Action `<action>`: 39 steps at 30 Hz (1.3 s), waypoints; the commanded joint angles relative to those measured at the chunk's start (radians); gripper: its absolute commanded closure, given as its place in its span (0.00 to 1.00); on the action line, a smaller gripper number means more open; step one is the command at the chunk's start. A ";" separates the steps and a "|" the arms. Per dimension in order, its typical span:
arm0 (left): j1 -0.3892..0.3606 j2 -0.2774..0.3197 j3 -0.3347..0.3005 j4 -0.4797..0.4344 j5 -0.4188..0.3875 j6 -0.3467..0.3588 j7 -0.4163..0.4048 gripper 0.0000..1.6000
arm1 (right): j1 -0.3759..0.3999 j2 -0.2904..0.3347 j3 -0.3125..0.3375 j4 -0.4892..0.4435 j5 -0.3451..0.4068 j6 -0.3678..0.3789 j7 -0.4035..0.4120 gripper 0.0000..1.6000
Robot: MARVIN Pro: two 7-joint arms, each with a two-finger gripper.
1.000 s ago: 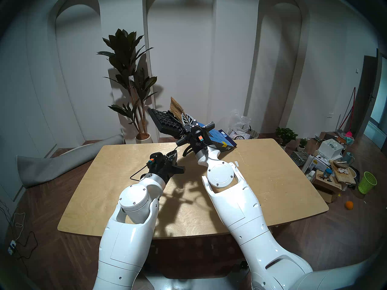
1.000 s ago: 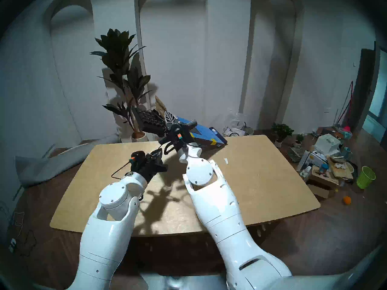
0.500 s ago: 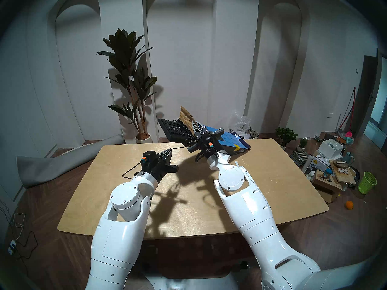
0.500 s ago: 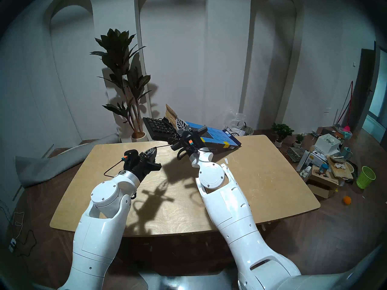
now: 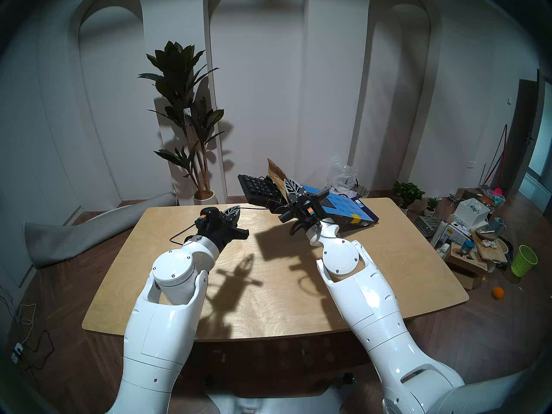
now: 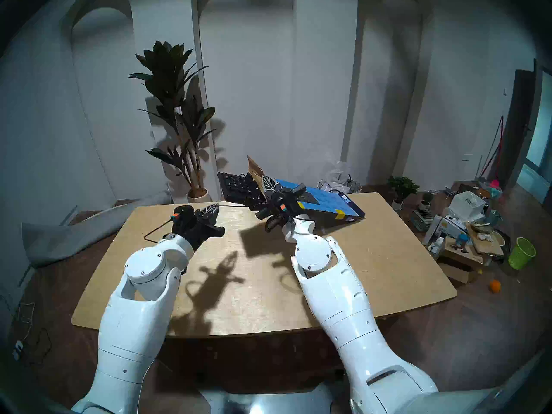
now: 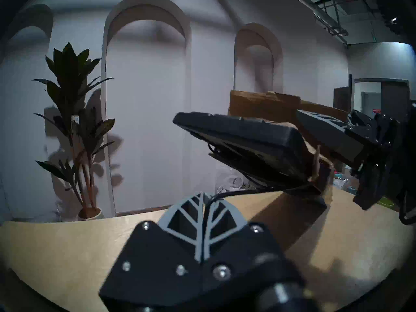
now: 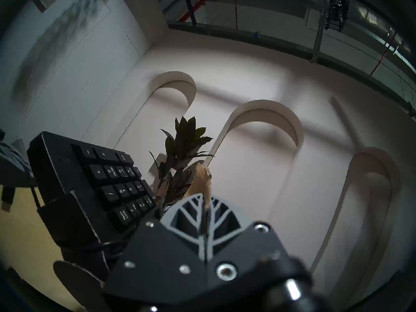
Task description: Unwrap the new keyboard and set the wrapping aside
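Observation:
The blue cardboard box (image 5: 343,205) lies at the table's far right edge, its left end lifted. My right gripper (image 5: 291,187) is shut on the box's brown inner flap (image 5: 276,173), which shows between the fingers in the right wrist view (image 8: 206,205). The black keyboard (image 5: 258,188) sticks out of the box's open left end, tilted in the air; its number pad shows in the right wrist view (image 8: 108,181). My left gripper (image 5: 233,211) hovers over the table's far left part, shut on the keyboard's thin black cable (image 7: 238,193), which runs taut to the keyboard (image 7: 243,133).
The wooden table (image 5: 373,255) holds only the box's right end. A tall potted plant (image 5: 185,105) stands behind the table. A grey rolled mat (image 5: 89,234) lies on the floor at left. Boxes and clutter (image 5: 472,234) and a green basket (image 5: 523,260) fill the floor at right.
My right gripper has carried the box and keyboard to the right and lower. My left gripper has drawn left and farther back with the cable, which is now stretched.

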 commanded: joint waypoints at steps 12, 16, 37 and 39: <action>-0.181 0.043 -0.165 -0.121 -0.042 0.023 0.028 1.00 | 0.015 0.007 0.011 -0.026 0.014 -0.018 -0.002 1.00; -0.229 0.054 -0.172 -0.108 -0.055 0.037 0.037 1.00 | 0.010 0.009 0.016 -0.029 0.020 -0.021 -0.004 1.00; -0.369 0.144 -0.176 0.019 -0.059 0.052 0.089 1.00 | -0.063 0.068 0.074 -0.044 0.044 -0.028 -0.009 1.00; -0.408 0.150 -0.173 0.043 -0.050 0.056 0.088 1.00 | -0.069 0.073 0.079 -0.045 0.046 -0.030 -0.008 1.00</action>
